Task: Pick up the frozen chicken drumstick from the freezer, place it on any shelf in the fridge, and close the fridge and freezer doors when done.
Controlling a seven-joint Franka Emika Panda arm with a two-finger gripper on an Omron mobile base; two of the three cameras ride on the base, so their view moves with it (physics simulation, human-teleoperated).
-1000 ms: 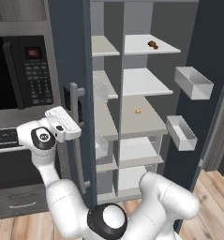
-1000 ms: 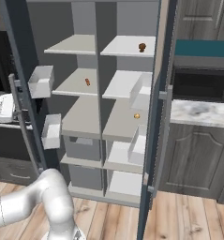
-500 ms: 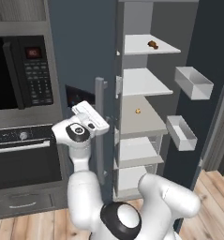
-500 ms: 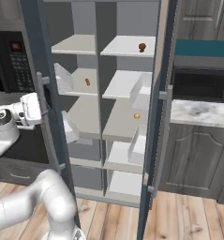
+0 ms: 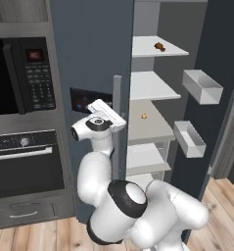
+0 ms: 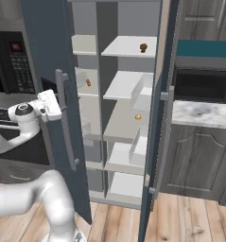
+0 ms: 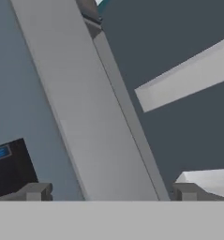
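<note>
The two-finger pincer stands wide open, gripping nothing, its grey fingertips straddling the long grey bar handle of the slate-blue freezer door. The small dark reddish-brown chicken drumstick lies well above and beyond the pincer, on the fridge's top pale grey shelf.

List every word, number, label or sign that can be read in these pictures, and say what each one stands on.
None can be read.
Microwave keypad: rows of pale button marks and a small red display, too small and blurred to read.
Freezer door panel: black with faint blue-lit marks, no legible characters; in the hand view only a blurred blue patch.
Oven control strip: a knob and faint marks, unreadable.
Second microwave beside the fridge: no visible lettering.
</note>
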